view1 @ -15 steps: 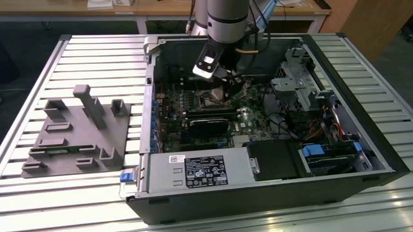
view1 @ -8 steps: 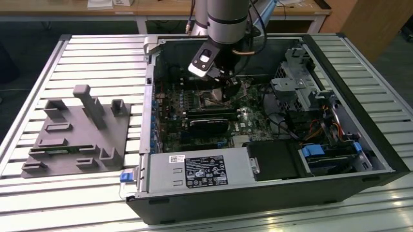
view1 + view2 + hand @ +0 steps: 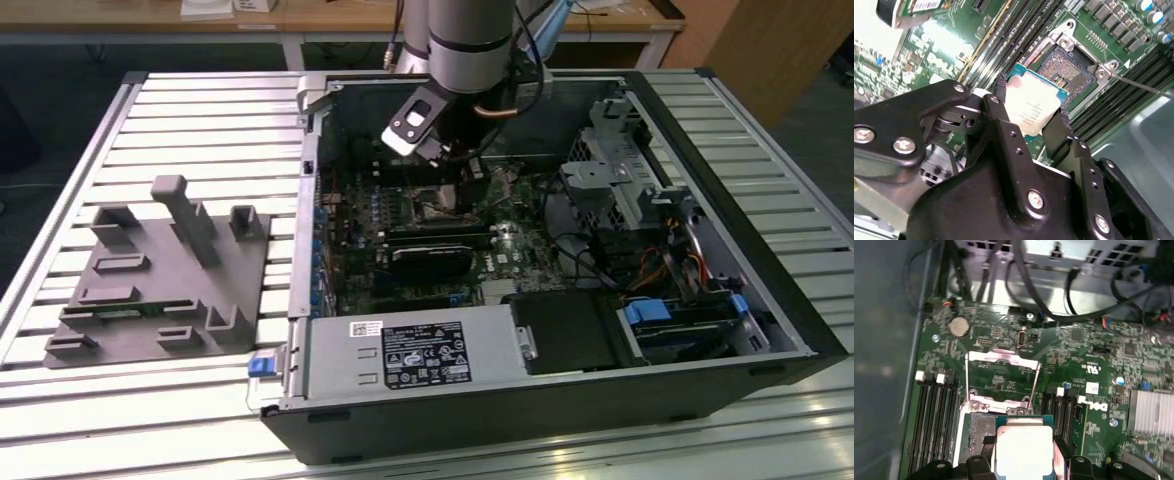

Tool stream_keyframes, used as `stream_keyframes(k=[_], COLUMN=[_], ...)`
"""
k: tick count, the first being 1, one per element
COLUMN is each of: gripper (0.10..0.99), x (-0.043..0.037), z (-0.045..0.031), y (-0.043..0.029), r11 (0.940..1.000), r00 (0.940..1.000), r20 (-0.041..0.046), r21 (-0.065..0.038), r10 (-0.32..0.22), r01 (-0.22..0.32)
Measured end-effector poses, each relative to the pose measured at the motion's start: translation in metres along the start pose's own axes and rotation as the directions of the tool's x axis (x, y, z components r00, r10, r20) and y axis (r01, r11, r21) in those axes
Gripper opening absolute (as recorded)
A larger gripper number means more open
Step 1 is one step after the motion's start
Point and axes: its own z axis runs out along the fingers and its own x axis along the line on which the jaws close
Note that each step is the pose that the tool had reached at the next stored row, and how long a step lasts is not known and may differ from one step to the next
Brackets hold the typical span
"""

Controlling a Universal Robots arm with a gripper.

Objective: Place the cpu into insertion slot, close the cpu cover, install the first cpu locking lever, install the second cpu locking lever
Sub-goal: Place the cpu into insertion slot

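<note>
First step in hand: the gripper (image 3: 1030, 111), its two black fingers pinching opposite edges of the cpu (image 3: 1035, 97), holds the chip just over the insertion slot (image 3: 1061, 67), partly overlapping it and apparently not yet seated. In the exterior view this happens at about eleven o'clock from the open computer case's (image 3: 787, 300) centre. The cpu cover (image 3: 1002, 358) stands flipped open beyond the socket. The chip is a small square with a pale silvery face on a green edge. Seating it likely calls for holding it level and square to the rim.

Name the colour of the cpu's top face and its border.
The cpu has a pale silvery face with a teal-green border, clearest in the second wrist view.
</note>
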Motion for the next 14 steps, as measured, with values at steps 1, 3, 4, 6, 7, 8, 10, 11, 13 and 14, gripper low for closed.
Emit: stream_keyframes(k=[1, 3, 4, 6, 7, 8, 10, 11, 13, 14], gripper=[0.537, 0.537, 0.537, 0.537, 0.537, 0.537, 0.537, 0.537, 0.537, 0.537], x=[0.0000, 0.0015, 0.0029, 0.0065, 0.0088, 0.0111, 0.0148, 0.0158, 0.0167, 0.0170], z=[0.0004, 0.0010, 0.0015, 0.0021, 0.0025, 0.0028, 0.0032, 0.0037, 0.0050, 0.0058], y=[0.0000, 0.0000, 0.0002, 0.0004, 0.0007, 0.0008, 0.0010, 0.0008, 0.0002, -0.0004], r11=[0.9999, 0.9998, 0.9998, 0.9999, 0.9999, 0.9999, 0.9999, 0.9999, 0.9999, 0.9999], r00=[0.9999, 0.9998, 0.9998, 0.9997, 0.9997, 0.9996, 0.9996, 0.9996, 0.9996, 0.9996], r20=[0.0014, 0.0079, 0.0123, 0.0183, 0.0203, 0.0213, 0.0224, 0.0223, 0.0221, 0.0223], r21=[0.000, 0.001, 0.001, 0.001, 0.002, 0.002, 0.002, 0.002, 0.002, 0.002], r10=[0.013, 0.018, 0.017, 0.017, 0.017, 0.017, 0.017, 0.017, 0.017, 0.017], r01=[-0.013, -0.018, -0.017, -0.017, -0.017, -0.017, -0.017, -0.017, -0.017, -0.017])
